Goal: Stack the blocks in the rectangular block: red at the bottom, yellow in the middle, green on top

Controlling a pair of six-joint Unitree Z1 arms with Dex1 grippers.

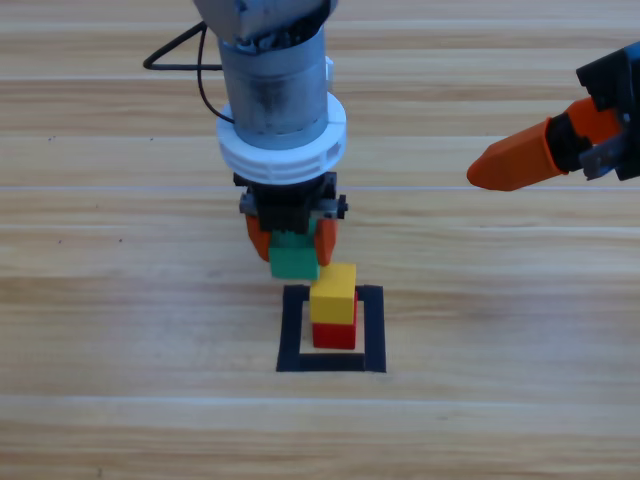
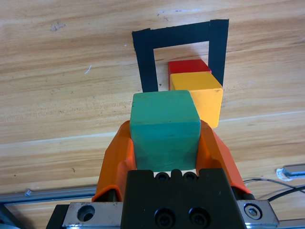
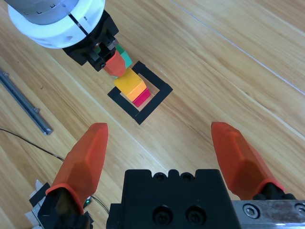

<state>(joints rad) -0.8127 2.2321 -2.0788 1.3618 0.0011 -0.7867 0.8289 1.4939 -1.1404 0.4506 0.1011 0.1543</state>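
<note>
The yellow cube [image 1: 334,292] sits on the red cube [image 1: 334,335] inside the dark tape outline [image 1: 293,330]. My left gripper [image 1: 292,245] is shut on the teal-green cube [image 1: 293,260], holding it in the air just behind and left of the two-cube stack. In the left wrist view the green cube [image 2: 165,130] fills the space between the orange jaws, with the yellow cube [image 2: 199,95], the red cube [image 2: 188,66] and the tape outline [image 2: 148,57] beyond it. My right gripper [image 1: 500,168] waits at the right edge; its wrist view shows its jaws [image 3: 159,148] spread wide with nothing between them.
A black cable [image 1: 190,60] loops on the table behind the left arm. A metal rail [image 3: 24,102] runs along the table's edge in the right wrist view. Bare wooden tabletop [image 1: 120,330] surrounds the tape outline.
</note>
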